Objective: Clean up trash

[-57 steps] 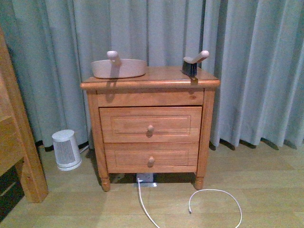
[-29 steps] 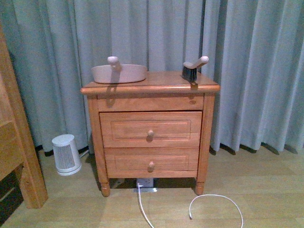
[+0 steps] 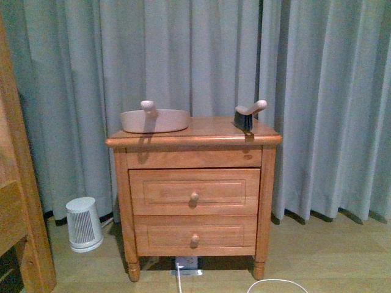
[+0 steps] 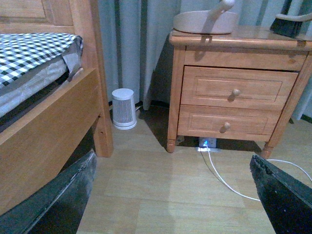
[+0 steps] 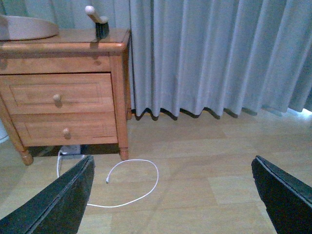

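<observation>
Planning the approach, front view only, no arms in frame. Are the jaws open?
Observer: Yes, left gripper and right gripper both have jaws spread wide, with nothing between them.
Operator: The wood at my left edge?
Observer: A bed frame carrying a checked mattress.
Operator: The cable at my bottom edge?
Observer: A white cable runs from the power strip under the nightstand and loops on the floor, its end loose.
</observation>
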`<state>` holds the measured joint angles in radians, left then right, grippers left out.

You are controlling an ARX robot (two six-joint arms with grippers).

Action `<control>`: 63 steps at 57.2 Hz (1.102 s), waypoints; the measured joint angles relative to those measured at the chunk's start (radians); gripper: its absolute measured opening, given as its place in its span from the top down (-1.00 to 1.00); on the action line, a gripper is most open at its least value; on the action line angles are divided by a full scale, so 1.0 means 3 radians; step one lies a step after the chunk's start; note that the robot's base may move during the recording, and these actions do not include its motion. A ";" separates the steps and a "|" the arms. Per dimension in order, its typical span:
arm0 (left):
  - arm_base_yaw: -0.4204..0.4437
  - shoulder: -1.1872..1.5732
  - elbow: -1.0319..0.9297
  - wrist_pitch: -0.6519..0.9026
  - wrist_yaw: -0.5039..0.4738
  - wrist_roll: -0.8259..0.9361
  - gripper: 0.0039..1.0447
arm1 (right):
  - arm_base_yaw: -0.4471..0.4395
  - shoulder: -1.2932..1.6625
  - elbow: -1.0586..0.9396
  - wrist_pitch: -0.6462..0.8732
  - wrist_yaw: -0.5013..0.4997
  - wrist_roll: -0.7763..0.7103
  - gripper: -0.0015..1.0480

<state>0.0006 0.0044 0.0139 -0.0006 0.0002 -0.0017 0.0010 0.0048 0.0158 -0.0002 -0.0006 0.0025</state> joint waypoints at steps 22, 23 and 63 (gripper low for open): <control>0.0000 0.0000 0.0000 0.0001 -0.0001 0.0000 -0.86 | 0.0000 0.0000 0.0000 0.0000 0.0000 0.0000 -0.86; 0.0000 0.0000 0.0000 0.0000 0.0000 0.0000 -0.86 | 0.0000 0.0000 0.0000 0.0000 0.0000 0.0000 -0.86; 0.0000 0.0000 0.0000 0.0001 0.0000 0.0000 -0.86 | 0.0000 0.0000 0.0000 0.0000 -0.0001 0.0000 -0.86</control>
<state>0.0006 0.0044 0.0139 -0.0002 0.0002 -0.0017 0.0010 0.0048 0.0158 -0.0002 -0.0010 0.0025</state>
